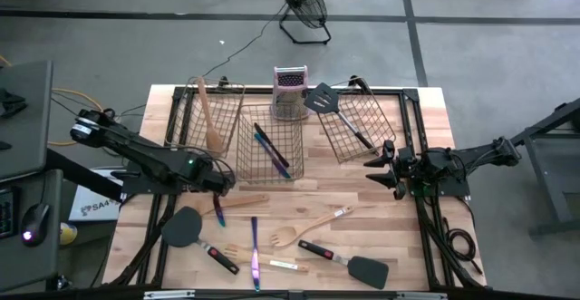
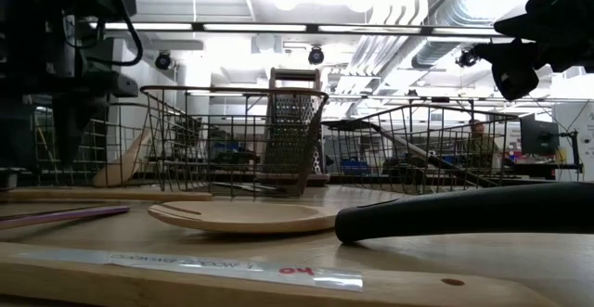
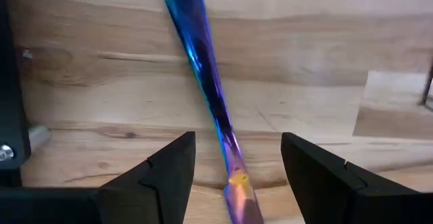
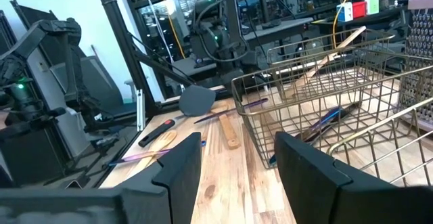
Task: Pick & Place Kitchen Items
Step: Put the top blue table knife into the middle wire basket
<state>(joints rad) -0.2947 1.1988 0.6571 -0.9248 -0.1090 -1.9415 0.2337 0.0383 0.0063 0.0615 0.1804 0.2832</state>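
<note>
Nearest, a labelled wooden handle (image 2: 232, 275) crosses the pale plank surface (image 1: 390, 237). Left end effector (image 3: 233, 166) hovers low, fingers spread, astride an iridescent utensil (image 3: 203, 68) lying flat. Black spatulas (image 1: 186, 229) and wooden spoons (image 1: 308, 227) lie scattered; three wire baskets (image 1: 269, 146) stand behind. Right end effector (image 1: 381, 169) waits open, empty. A floor fan (image 1: 302, 5) stands beyond.

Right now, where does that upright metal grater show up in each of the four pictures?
High view: the grater stands top centre, at the far end of the middle basket.
Low view: grater at centre, upright behind the basket's wire.
Left wrist view: not in it.
Right wrist view: grater cut off at the right edge.
Shared landmark: the middle basket, beside the grater in those three views.
</note>
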